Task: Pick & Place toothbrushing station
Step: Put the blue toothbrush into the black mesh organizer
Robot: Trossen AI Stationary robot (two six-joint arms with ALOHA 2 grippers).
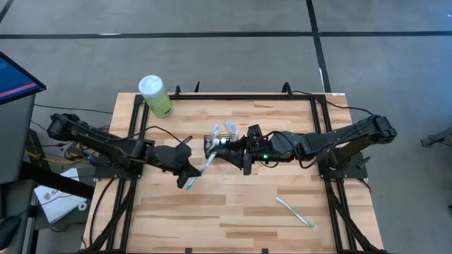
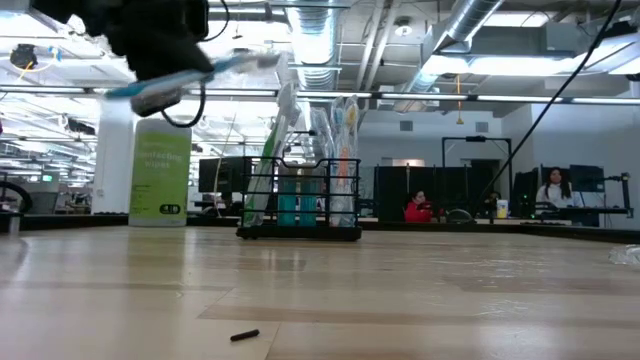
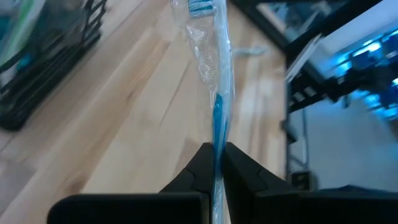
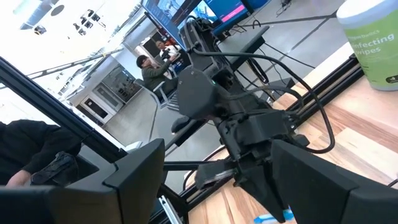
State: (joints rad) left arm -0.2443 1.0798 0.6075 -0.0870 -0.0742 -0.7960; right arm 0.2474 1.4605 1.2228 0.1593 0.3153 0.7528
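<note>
Near the bench's (image 1: pixel 233 212) far left corner stands a green canister (image 1: pixel 156 96) with a white lid, upright and well apart from everything else. In from the left edge, the left gripper (image 1: pixel 189 176) hangs above the bare wood a little short of the bench's middle, its fingers (image 3: pixel 200 167) pinched tight on a blue toothbrush (image 1: pixel 200 170) in a clear wrapper; the left wrist view shows the handle clamped between the two dark pads and the wrapped brush running out ahead of them, while the low view has the brush held up off the surface, tilted, with its far end toward the caddy. Just beside that end, at about the middle of the bench, the toothbrushing station (image 1: pixel 220 144) sits upright on the wood, a small black wire-mesh caddy with several wrapped toothbrushes standing in its compartments; which compartment each is in cannot be told. High above the bench, clear of the caddy, is the right gripper (image 1: pixel 240 149), its jaws spread wide and holding nothing. Toward the near right corner a green toothbrush (image 1: pixel 294 212) lies flat on the bench, well apart from both arms. In the room beyond the bench, people sit at desks.
</note>
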